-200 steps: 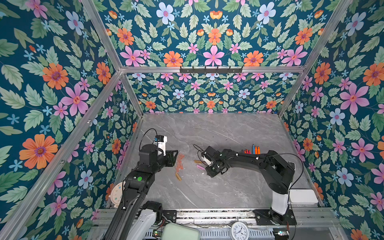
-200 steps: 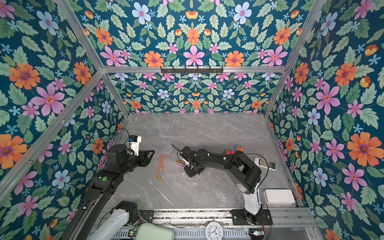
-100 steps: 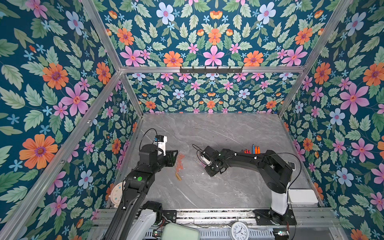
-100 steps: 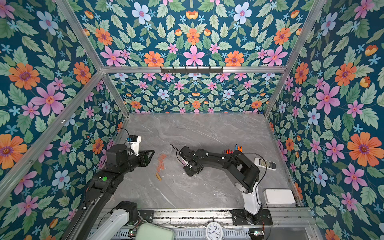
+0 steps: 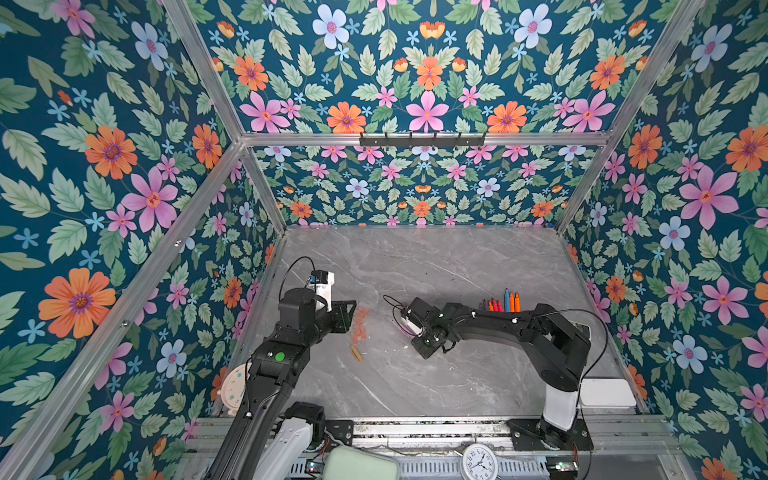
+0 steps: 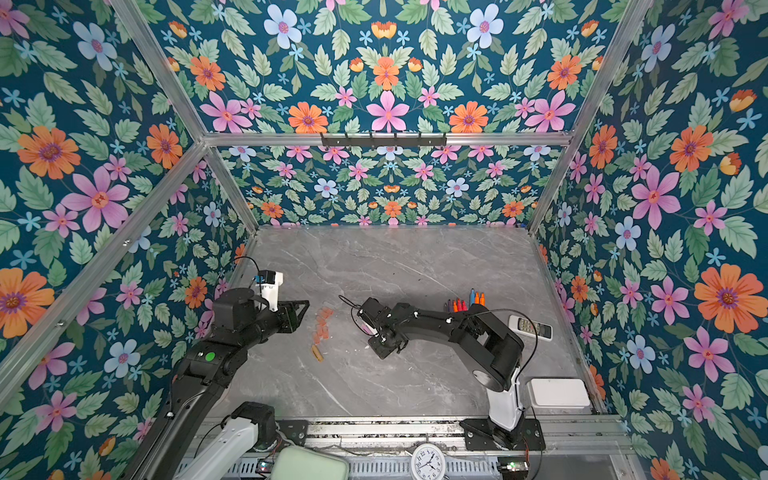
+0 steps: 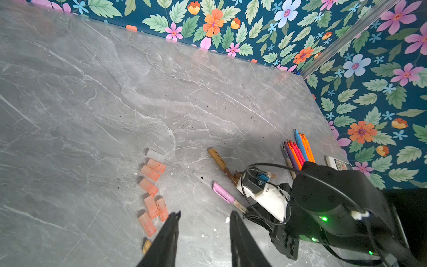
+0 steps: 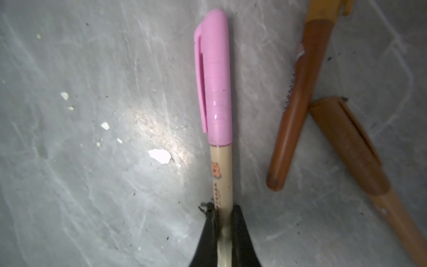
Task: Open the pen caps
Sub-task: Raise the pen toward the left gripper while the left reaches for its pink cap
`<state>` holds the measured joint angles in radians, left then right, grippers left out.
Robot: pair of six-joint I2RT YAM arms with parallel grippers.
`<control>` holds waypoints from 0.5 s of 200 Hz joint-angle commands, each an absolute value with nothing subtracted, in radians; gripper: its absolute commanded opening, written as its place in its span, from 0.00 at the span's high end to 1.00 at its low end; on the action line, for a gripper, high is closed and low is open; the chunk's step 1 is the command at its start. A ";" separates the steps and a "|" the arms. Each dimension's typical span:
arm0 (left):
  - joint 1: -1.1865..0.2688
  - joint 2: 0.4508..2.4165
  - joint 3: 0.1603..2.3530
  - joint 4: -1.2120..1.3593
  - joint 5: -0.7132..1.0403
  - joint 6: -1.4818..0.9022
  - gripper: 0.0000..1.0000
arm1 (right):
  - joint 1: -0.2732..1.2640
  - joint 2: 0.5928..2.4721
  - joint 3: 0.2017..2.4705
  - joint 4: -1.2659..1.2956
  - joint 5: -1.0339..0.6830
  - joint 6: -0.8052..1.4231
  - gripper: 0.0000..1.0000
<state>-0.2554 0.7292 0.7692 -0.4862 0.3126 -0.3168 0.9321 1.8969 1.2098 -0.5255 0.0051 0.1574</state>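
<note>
My right gripper [image 8: 223,210] is shut on the cream barrel of a pen [image 8: 221,175], low over the table. The pen's pink cap [image 8: 213,76] is still on and points away from the jaws. Two brown pens [image 8: 298,99] lie beside it, one with a brown cap [image 8: 349,143]. My left gripper [image 7: 204,216] hangs open and empty over the table next to several loose translucent orange caps [image 7: 151,185] and a gold cap [image 7: 146,246]. In both top views the grippers [image 5: 347,316] [image 5: 411,336] face each other across the orange caps [image 5: 359,324].
A bundle of uncapped orange, red, purple and blue pens [image 5: 503,305] lies at the back right behind my right arm. A white remote [image 6: 530,326] and a white box [image 6: 559,392] sit near the right wall. A clock [image 5: 478,461] rests on the front rail.
My right gripper has closed on the pink-capped pen's barrel and shifted slightly toward the front. The left arm has stayed still.
</note>
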 commanded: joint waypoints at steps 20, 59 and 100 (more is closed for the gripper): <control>-0.255 0.730 0.769 -0.463 0.317 -0.342 0.61 | 0.934 1.880 1.212 -0.597 -0.026 0.181 1.00; -0.256 0.747 0.585 -0.183 0.549 -0.630 0.48 | 0.934 1.754 1.181 -0.575 -0.036 0.214 1.00; -0.310 0.840 0.313 0.389 0.632 -1.041 0.41 | 0.932 1.628 1.163 -0.538 -0.075 0.261 1.00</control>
